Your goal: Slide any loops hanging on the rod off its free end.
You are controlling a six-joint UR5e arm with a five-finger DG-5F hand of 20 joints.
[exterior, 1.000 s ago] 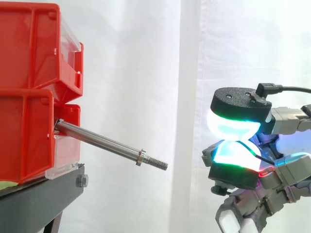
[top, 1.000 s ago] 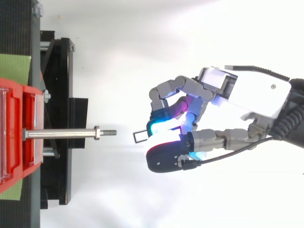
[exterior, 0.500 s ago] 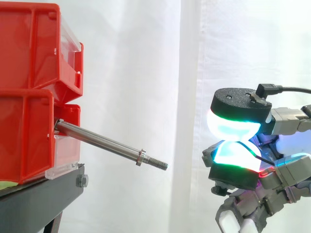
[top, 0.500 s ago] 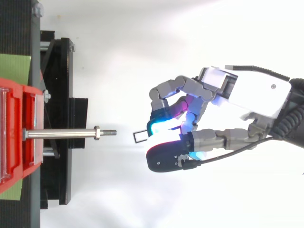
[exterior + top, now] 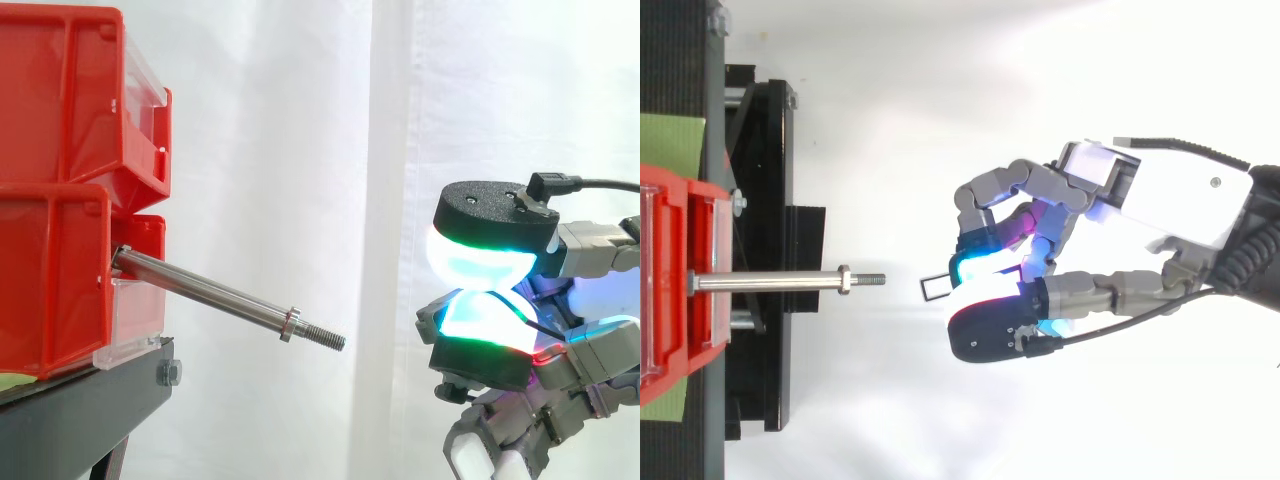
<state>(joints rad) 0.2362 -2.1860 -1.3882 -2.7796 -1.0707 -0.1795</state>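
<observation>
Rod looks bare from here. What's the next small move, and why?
Probably ease the hand away and drop the loop: it sits pinched in the hand, beyond the threaded tip of the rod, and nothing hangs on it.

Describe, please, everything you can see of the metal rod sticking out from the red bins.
The rod is a slim, round, shiny metal bar. Its fixed end meets the front of the lower red bin; from there it slopes slightly down to its free end, with a collar just before a threaded tip. Nothing hangs on it. The hand, pinching a small rectangular loop, stands clear beyond the tip.
</observation>
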